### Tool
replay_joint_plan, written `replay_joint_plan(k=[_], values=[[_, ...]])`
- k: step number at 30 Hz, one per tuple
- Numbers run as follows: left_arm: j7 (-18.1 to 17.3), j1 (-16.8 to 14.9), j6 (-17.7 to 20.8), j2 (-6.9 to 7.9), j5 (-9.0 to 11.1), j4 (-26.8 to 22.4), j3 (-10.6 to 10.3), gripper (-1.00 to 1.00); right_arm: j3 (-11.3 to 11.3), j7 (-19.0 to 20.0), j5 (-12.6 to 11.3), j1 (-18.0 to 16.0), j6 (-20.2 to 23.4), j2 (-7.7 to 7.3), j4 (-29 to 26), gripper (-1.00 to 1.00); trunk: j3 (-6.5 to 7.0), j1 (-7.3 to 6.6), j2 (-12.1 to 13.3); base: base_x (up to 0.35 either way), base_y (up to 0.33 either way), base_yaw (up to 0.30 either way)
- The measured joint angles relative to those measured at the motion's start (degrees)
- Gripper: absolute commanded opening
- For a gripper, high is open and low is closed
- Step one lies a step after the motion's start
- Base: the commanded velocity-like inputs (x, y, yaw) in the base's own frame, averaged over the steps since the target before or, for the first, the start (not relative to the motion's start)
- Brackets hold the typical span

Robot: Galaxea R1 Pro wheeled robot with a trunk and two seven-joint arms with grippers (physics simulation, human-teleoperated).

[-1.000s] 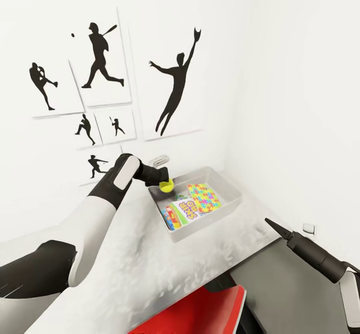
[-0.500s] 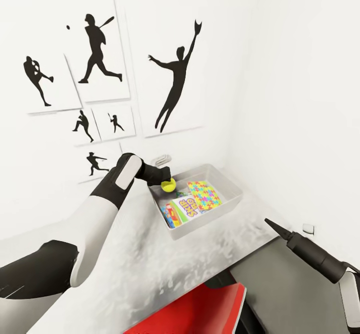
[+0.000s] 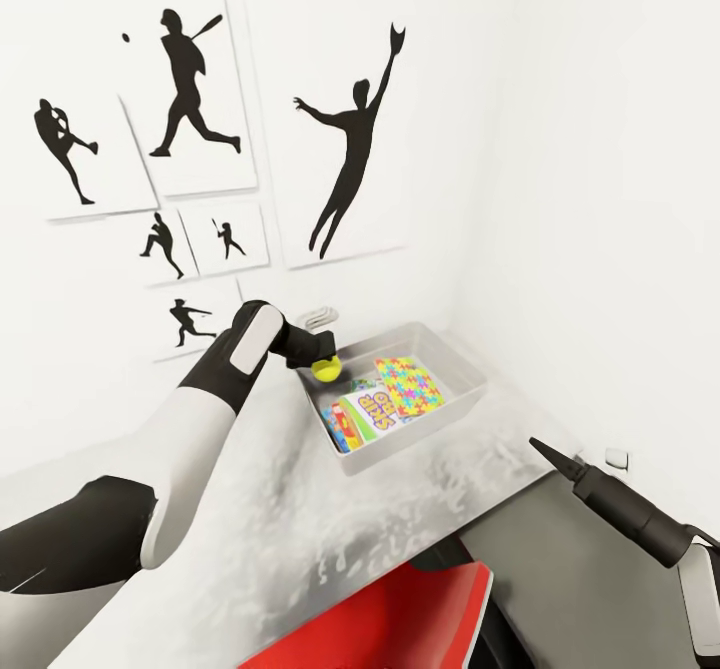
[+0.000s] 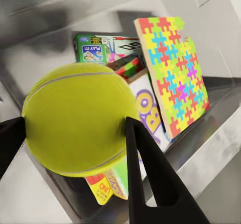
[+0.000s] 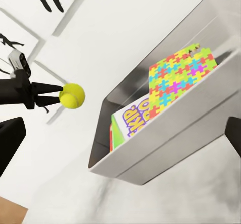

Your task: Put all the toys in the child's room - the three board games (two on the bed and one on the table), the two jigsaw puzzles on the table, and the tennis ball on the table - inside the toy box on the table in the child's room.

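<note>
From the head camera, your left gripper [image 3: 322, 362] holds the tennis ball [image 3: 326, 370] over the far-left corner of the toy box [image 3: 462, 407] on the white desk [image 3: 270, 509]. A jigsaw puzzle [image 3: 409, 385] and board games [image 3: 368, 415] lie inside. Your right gripper [image 3: 550, 454] hangs well apart, jaws wide open.

In the left wrist view, both fingers [image 4: 145, 169] press the ball's sides, above the box's contents.

In the right wrist view, the ball hangs beside the box's rim.
</note>
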Motion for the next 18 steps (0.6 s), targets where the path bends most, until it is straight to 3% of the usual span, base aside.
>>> replay_joint_plan(k=[15,16,18], values=[[0.7,0.0,0.0,-0.07,0.1,-0.1,0.0,-1.00,0.0,0.1,-0.1,0.0,-0.2,0.00,0.0,1.00,-0.91,0.00,0.0,0.000,0.000,0.000],[0.7,0.0,0.0,-0.07,0.1,-0.1,0.0,1.00,0.0,0.1,-0.1,0.0,-0.2,0.00,0.0,1.00,-0.92,0.00,0.0,0.000,0.000,0.000],[0.7,0.0,0.0,-0.08,0.1,-0.2,0.0,1.00,0.0,0.1,-0.1,0.0,-0.2,-0.25,0.1,1.00,-0.92,0.00,0.0,0.000,0.000,0.000]])
